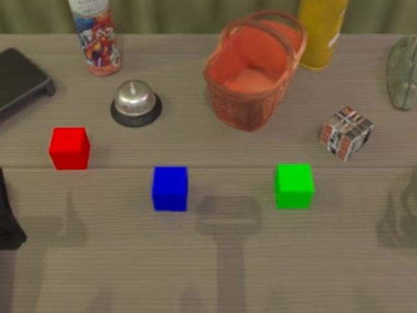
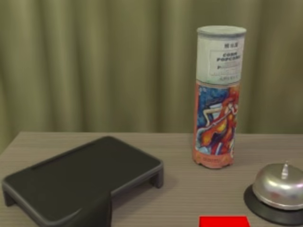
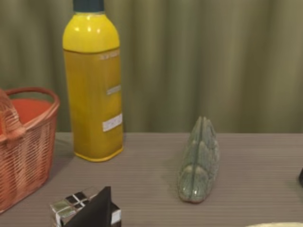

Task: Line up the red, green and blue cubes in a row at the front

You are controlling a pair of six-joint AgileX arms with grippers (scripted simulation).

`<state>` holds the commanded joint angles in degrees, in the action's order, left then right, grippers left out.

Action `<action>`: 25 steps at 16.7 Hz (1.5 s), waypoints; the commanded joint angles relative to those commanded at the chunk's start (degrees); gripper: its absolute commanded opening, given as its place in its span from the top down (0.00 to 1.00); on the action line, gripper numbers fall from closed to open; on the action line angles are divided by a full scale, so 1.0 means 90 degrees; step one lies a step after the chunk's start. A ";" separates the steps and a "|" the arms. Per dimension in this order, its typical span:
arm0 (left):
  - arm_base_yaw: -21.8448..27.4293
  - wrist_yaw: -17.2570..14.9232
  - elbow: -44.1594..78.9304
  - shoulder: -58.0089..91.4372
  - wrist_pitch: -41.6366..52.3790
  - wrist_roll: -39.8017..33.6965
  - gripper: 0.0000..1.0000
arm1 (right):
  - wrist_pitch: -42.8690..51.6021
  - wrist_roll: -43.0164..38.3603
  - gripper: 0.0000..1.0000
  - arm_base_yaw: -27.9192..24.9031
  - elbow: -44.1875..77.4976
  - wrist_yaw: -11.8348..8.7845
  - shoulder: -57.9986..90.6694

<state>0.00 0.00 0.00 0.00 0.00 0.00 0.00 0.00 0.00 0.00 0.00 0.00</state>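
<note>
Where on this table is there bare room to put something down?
The whole front strip below the blue cube and green cube is bare. There are gaps between the red cube, blue and green. The back is crowded: can, bell, basket, yellow bottle.

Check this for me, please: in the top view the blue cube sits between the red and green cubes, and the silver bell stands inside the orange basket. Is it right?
Only one part is wrong. The silver bell is not inside the orange basket; it stands on the table to the basket's left, apart from it, as the top view shows. The blue cube does sit between the red cube and the green cube.
</note>
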 joint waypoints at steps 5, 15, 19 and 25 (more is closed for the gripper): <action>0.0039 -0.0020 0.0381 0.0387 0.0259 -0.0025 0.00 | 0.0000 0.0000 0.00 0.0000 0.0000 0.0000 0.0000; 0.0247 -0.0013 0.4892 0.5785 0.3087 -0.0288 0.00 | 0.0000 0.0000 0.00 0.0000 0.0000 0.0000 0.0000; 0.0358 -0.0009 0.7087 0.8684 0.4541 -0.0409 0.00 | 0.0000 0.0000 0.00 0.0000 0.0000 0.0000 0.0000; 0.0509 -0.0015 0.9943 1.2136 0.6399 -0.0575 0.00 | 0.0000 0.0000 0.00 0.0000 0.0000 0.0000 0.0000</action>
<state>4.58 -0.13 89.49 109.23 57.59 -5.17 0.00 0.00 0.00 0.00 0.00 0.00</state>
